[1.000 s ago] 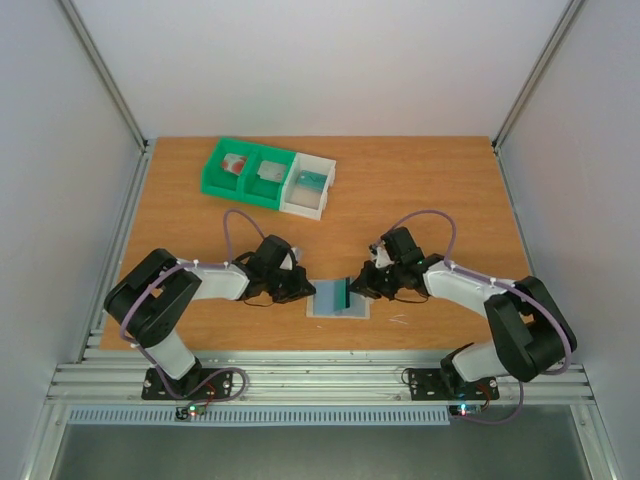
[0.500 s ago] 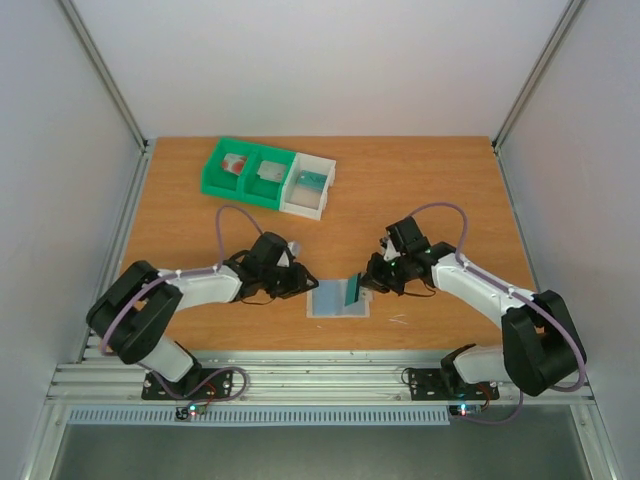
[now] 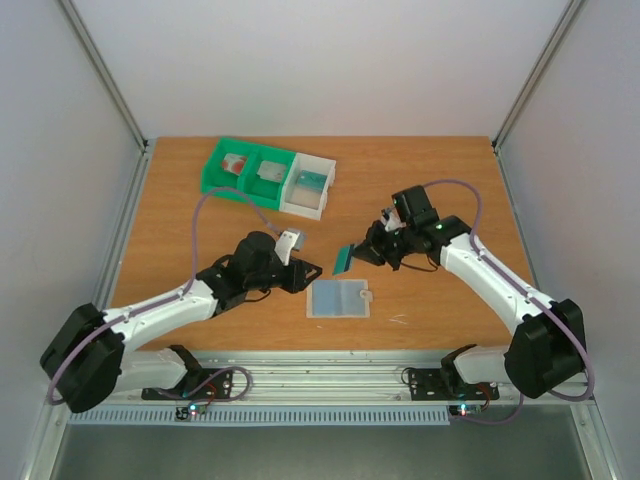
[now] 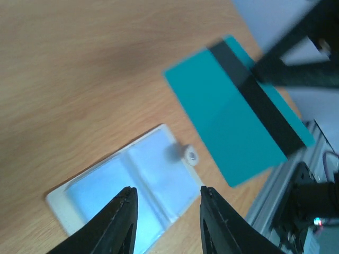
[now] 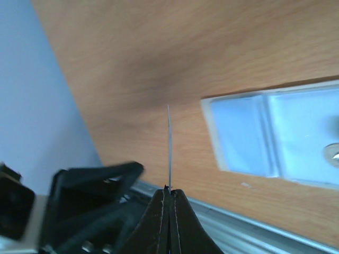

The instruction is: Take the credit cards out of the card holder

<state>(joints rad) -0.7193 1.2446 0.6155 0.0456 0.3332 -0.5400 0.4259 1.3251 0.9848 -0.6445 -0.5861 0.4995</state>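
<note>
The card holder (image 3: 338, 298) lies flat on the table, a pale blue-grey sleeve with two panels and a small white tab (image 4: 189, 155). It also shows in the left wrist view (image 4: 127, 180) and the right wrist view (image 5: 275, 132). My right gripper (image 3: 368, 252) is shut on a teal credit card (image 3: 344, 260) with a black stripe (image 4: 254, 100), held in the air behind the holder. The right wrist view shows that card edge-on (image 5: 169, 143) above the shut jaws (image 5: 169, 198). My left gripper (image 4: 167, 196) hangs open over the holder's edge, empty; from above it (image 3: 305, 272) is left of the holder.
A green-and-white compartment tray (image 3: 300, 196) stands at the back left with a card in each of its three bins. The metal rail (image 3: 320, 375) runs along the table's near edge. Grey walls close in both sides.
My right gripper has drawn the teal card out of the holder and lifted it back. My left gripper has opened and come off the holder's left edge.
</note>
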